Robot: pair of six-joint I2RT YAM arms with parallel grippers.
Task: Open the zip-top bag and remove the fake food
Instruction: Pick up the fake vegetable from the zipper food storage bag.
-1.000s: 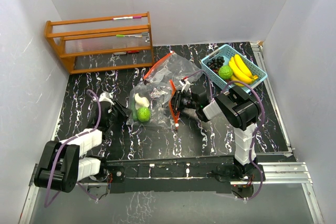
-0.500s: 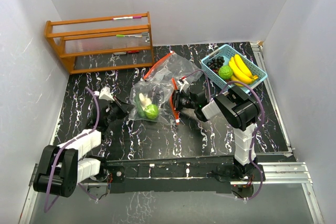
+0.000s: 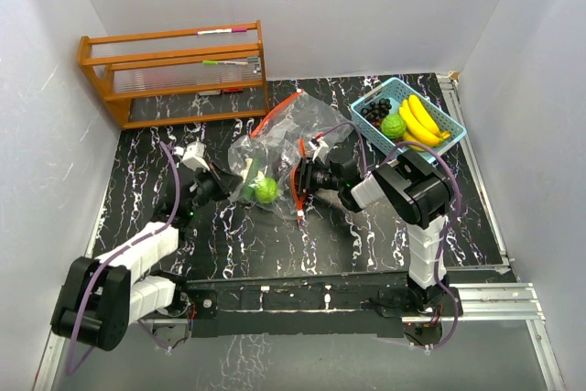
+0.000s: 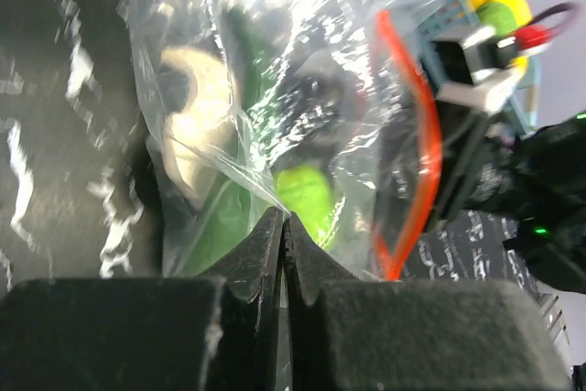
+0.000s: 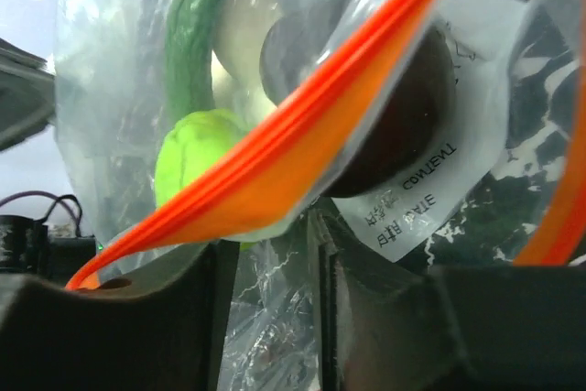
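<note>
The clear zip-top bag (image 3: 279,139) with an orange zip strip (image 3: 298,191) lies mid-table between my grippers. Inside are a round green fruit (image 3: 265,190), a green vegetable (image 4: 215,226) and a cream piece (image 4: 197,125). My left gripper (image 3: 226,188) is shut on the bag's left film, fingertips pinched together in the left wrist view (image 4: 284,219). My right gripper (image 3: 305,178) is partly open at the bag's mouth edge. In the right wrist view (image 5: 265,226) film runs between its narrowly spaced jaws, the orange strip (image 5: 275,167) crosses above them, and the green fruit (image 5: 197,167) shows behind.
A light-blue basket (image 3: 439,139) at the back right holds yellow bananas (image 3: 419,118), a green fruit (image 3: 394,125) and dark grapes (image 3: 374,110). An orange wooden rack (image 3: 174,70) stands at the back left. White walls close in both sides.
My left gripper has moved right and farther from me, bunching the bag's left side. The green fruit has shifted right inside the bag. The right gripper has hardly moved.
</note>
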